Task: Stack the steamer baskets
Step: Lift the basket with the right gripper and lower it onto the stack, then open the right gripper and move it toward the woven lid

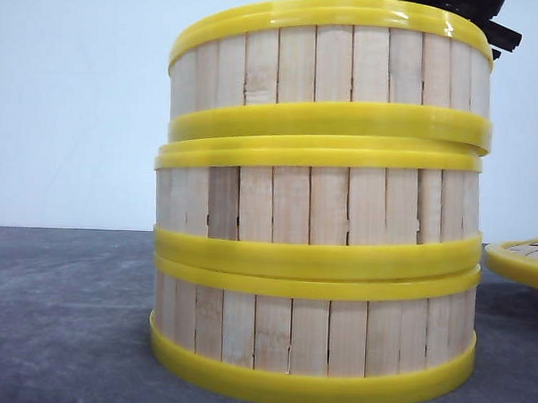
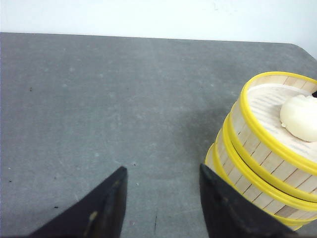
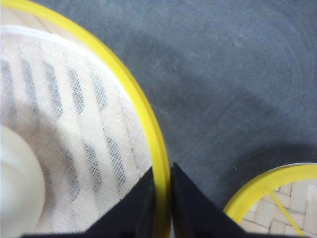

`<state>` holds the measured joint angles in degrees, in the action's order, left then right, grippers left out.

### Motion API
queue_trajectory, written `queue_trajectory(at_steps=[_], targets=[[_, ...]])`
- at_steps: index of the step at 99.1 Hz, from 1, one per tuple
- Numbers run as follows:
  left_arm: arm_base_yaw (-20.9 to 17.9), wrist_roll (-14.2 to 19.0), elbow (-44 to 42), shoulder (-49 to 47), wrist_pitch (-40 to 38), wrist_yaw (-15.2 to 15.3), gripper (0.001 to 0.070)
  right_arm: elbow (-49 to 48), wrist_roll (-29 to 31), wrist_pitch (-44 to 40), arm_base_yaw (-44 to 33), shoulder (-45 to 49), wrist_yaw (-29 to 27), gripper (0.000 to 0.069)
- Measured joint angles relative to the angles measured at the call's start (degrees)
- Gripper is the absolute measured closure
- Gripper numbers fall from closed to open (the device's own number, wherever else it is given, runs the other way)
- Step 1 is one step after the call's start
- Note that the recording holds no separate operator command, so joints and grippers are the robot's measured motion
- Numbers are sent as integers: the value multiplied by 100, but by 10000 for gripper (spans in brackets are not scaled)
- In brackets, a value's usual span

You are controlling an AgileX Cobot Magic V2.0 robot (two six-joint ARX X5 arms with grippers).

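I can read nothing here: no words, labels, brands or numbers on the baskets (image 1: 318,204), the lid (image 1: 524,261) or the table (image 2: 99,109).

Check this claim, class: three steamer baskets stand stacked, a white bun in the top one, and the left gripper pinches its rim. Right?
One error: the right gripper pinches the top basket's rim, per the right wrist view. The left gripper is open over the table. The bun and three-basket stack hold.
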<state>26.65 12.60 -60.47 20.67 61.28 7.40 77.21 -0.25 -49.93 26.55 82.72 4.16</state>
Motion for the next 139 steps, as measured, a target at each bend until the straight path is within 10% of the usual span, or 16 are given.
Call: queue_trajectory(at_steps=[139], targets=[[0, -15, 48, 0, -20, 0, 440, 0, -44, -26, 44, 0, 125, 647]])
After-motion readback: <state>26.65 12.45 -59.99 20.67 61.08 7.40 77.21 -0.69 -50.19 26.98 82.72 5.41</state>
